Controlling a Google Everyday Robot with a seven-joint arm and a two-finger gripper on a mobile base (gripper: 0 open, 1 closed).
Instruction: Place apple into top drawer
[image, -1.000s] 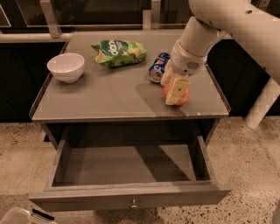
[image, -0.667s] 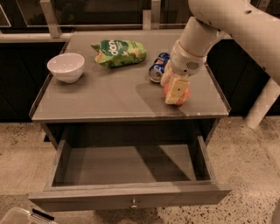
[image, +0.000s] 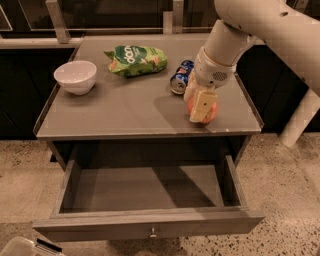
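Observation:
The apple (image: 214, 111), red-orange, sits at the front right of the grey tabletop (image: 120, 112), mostly hidden behind my gripper. My gripper (image: 202, 106) comes down from the white arm at the upper right, and its pale fingers (image: 203, 104) are closed around the apple. I cannot tell whether the apple is touching the table or raised just off it. The top drawer (image: 150, 222) is pulled open below the tabletop, with a small metal knob (image: 153, 232) on its front panel. Its inside is bare. The gripper is above and behind the drawer's right end.
A blue soda can (image: 179, 78) lies on its side just behind the gripper. A green chip bag (image: 135, 60) lies at the back centre and a white bowl (image: 75, 76) stands at the left. A white post (image: 299, 120) stands on the floor to the right.

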